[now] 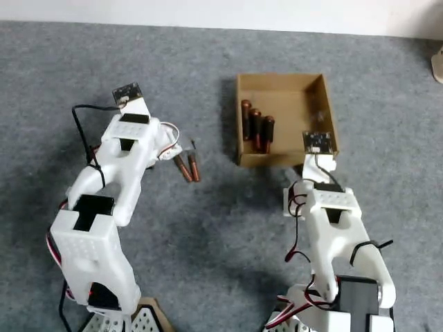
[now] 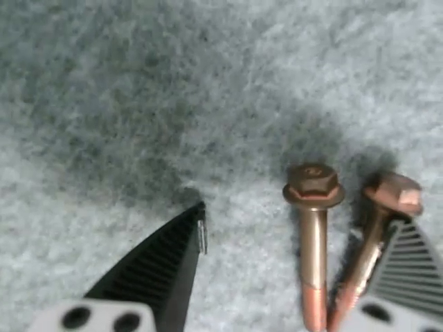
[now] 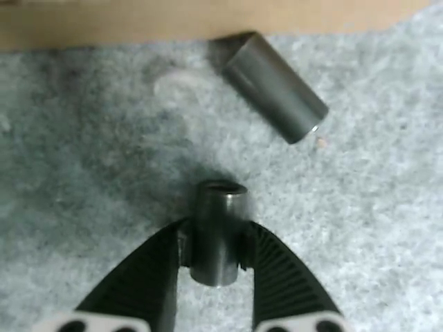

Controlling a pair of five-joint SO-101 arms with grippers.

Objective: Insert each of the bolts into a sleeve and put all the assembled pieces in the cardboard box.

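Note:
Two copper bolts lie side by side on the grey carpet; one bolt [image 2: 313, 235] is between my left gripper's fingers and the other bolt [image 2: 379, 220] is partly behind one finger. My left gripper [image 2: 301, 223] is open over them. In the high view the same bolts [image 1: 188, 167] lie just off the left arm's tip. My right gripper [image 3: 218, 238] is shut on a dark sleeve [image 3: 217, 221], held upright just above the carpet. A second sleeve [image 3: 275, 87] lies against the cardboard box wall [image 3: 173, 21]. The cardboard box [image 1: 320, 93] holds three assembled pieces [image 1: 256, 128].
Grey carpet covers the whole table. The right arm [image 1: 331, 221] stands right in front of the box's near wall. The left arm [image 1: 118, 173] stretches along the left side. A pale object [image 1: 437, 63] sits at the far right edge.

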